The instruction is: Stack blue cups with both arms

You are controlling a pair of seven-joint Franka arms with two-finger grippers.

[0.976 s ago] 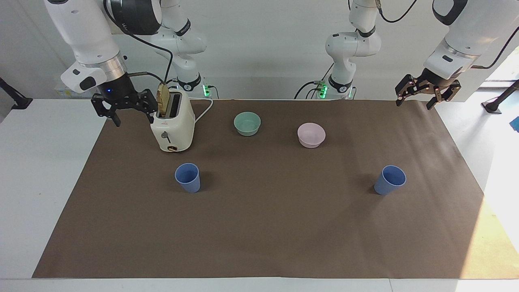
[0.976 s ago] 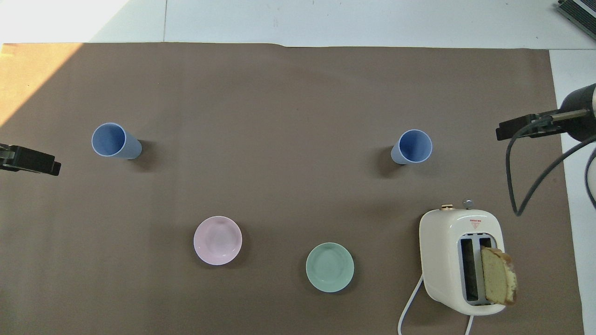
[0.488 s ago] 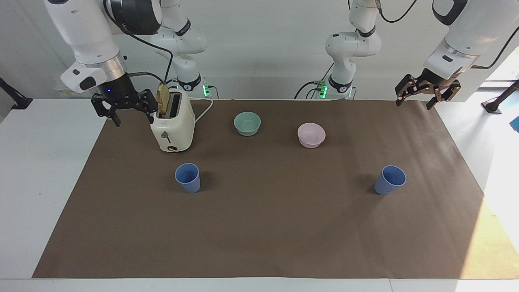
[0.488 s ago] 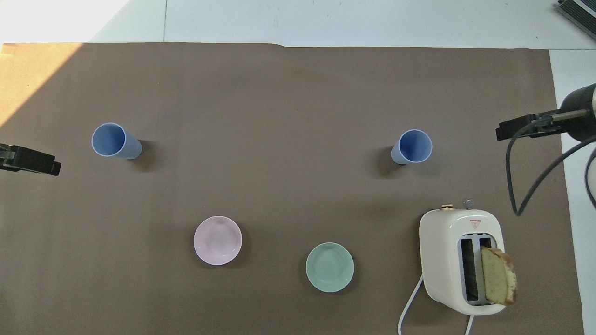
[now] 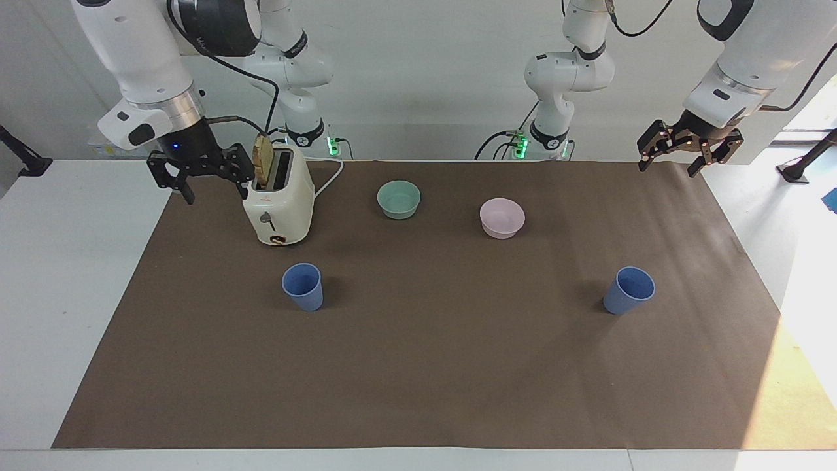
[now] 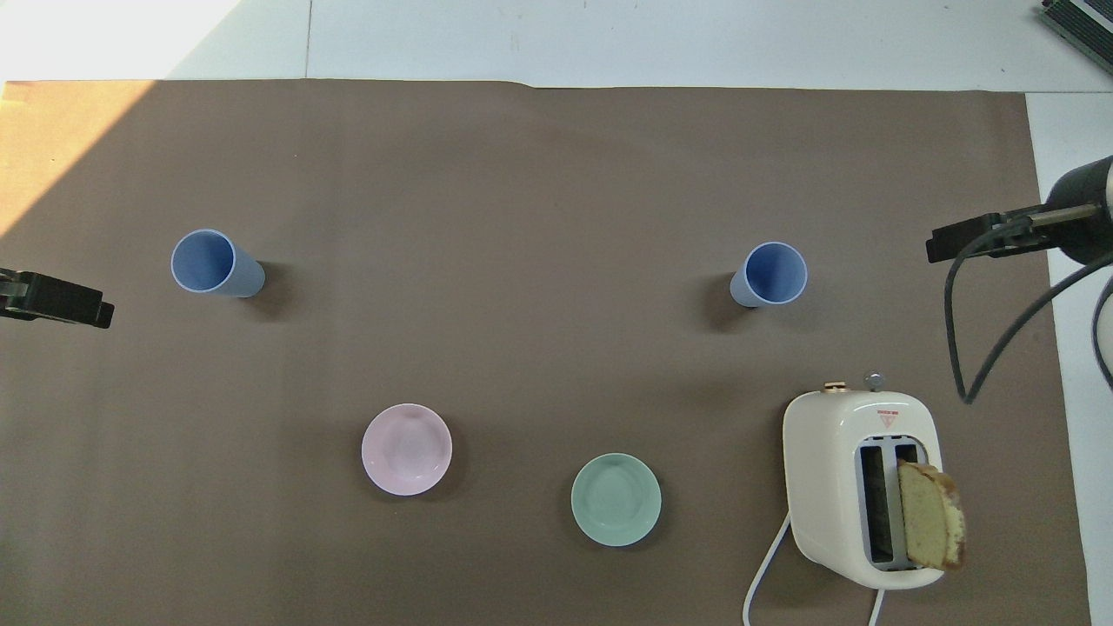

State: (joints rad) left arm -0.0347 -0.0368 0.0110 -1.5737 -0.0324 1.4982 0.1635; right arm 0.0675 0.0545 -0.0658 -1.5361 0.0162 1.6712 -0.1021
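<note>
Blue cups (image 5: 303,286) (upright) well apart from fingers (image 5: 693,167)

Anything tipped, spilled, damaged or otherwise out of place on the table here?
Nothing stands out. Both blue cups stand upright and apart on the brown mat, and the teal bowl and pink bowl sit upright. The toaster holds a bread slice. Left gripper and right gripper are open and hold nothing.
</note>
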